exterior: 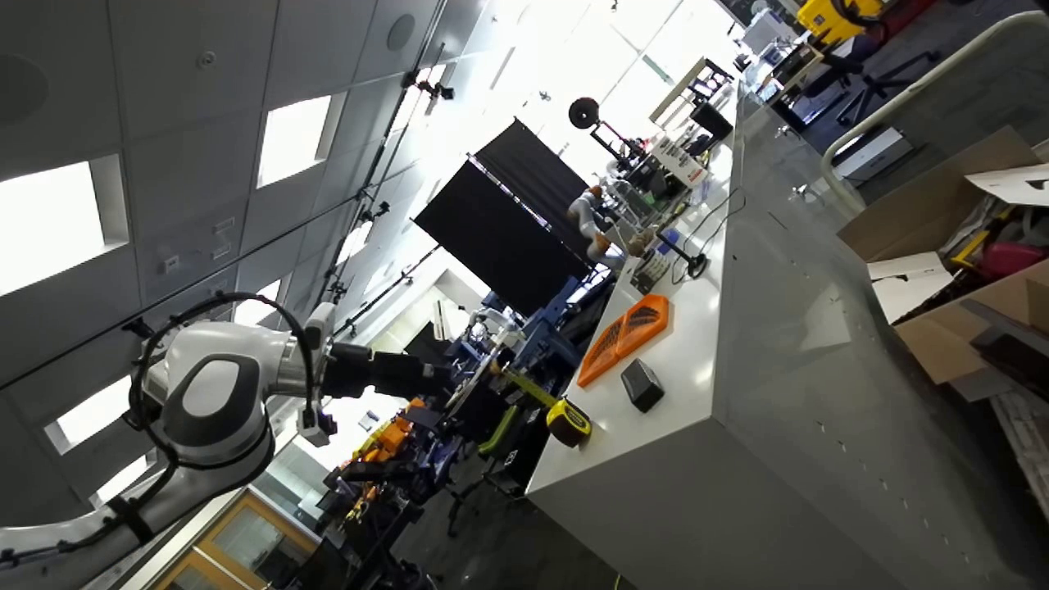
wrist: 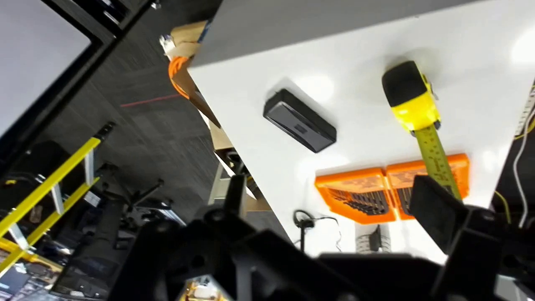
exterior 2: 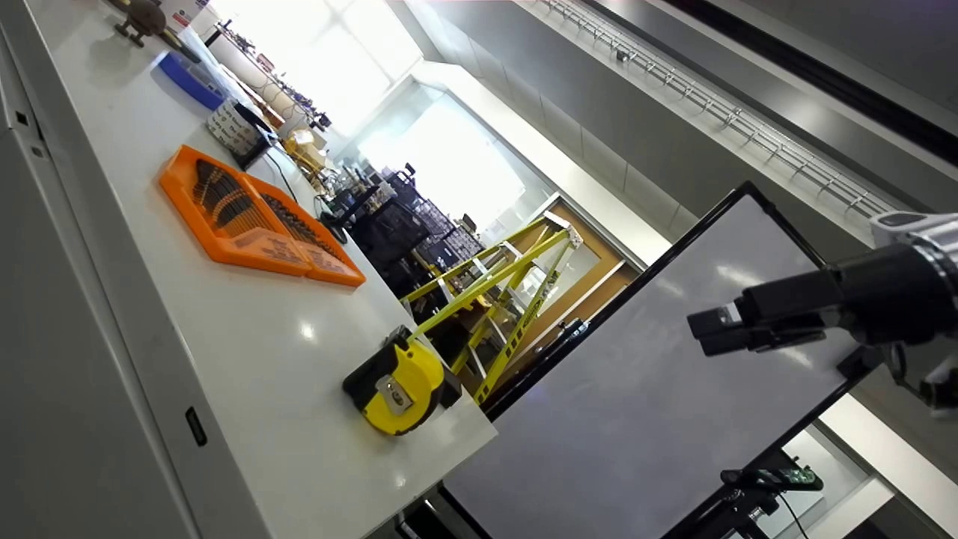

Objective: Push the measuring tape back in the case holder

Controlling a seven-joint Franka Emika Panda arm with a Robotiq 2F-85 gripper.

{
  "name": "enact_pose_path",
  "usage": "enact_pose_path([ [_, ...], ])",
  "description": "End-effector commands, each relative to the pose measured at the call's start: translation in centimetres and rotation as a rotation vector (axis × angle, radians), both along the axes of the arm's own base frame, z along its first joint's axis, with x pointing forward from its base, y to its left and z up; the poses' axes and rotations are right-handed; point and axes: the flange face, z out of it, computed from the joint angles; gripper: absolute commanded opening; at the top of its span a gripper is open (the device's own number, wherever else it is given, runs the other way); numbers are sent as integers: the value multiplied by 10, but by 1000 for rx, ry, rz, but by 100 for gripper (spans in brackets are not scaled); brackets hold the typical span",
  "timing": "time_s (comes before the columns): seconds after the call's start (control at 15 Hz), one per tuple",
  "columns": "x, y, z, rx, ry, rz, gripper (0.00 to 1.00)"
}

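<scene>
Wrist view shows the tape point(wrist: 435, 154) sticking out of its case point(wrist: 411, 97) on the table point(wrist: 355, 71), the push seemingly all left and none done, and the gripper point(wrist: 330, 186) spread wide, empty, well apart from the table.

Bare counter point(wrist: 355, 113) between black box point(wrist: 300, 121) and measuring tape point(wrist: 411, 94) is passable. Its blade point(wrist: 434, 154) sticks up, blocking straight descent. Orange case point(exterior 2: 262, 217) obstructs far side.

Yellow-and-black measuring tape point(exterior 2: 400, 391) stood on a table point(exterior 2: 262, 359), orange tool case point(exterior 2: 271, 253) lay near it, gripper point(exterior 2: 715, 329) hung before a whiteboard point(exterior 2: 636, 419)
</scene>
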Motion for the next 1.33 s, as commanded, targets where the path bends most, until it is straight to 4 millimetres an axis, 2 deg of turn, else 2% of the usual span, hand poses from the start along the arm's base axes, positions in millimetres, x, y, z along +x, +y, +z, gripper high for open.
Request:
enact_pose_path([
  [0.0, 53, 32, 6, 60, 13, 148, 100],
  [0.07, 61, 42, 5, 71, 17, 177, 100],
  [0.13, 35, 27, 2, 38, 3, 111, 100],
  [0.27, 45, 32, -3, 41, 21, 123, 100],
  [0.67, 40, 30, 2, 41, 5, 121, 100],
  [1.07, 48, 53, 30, 52, -36, 185, 100],
  [1.27, 60, 61, 44, 45, -9, 196, 100],
])
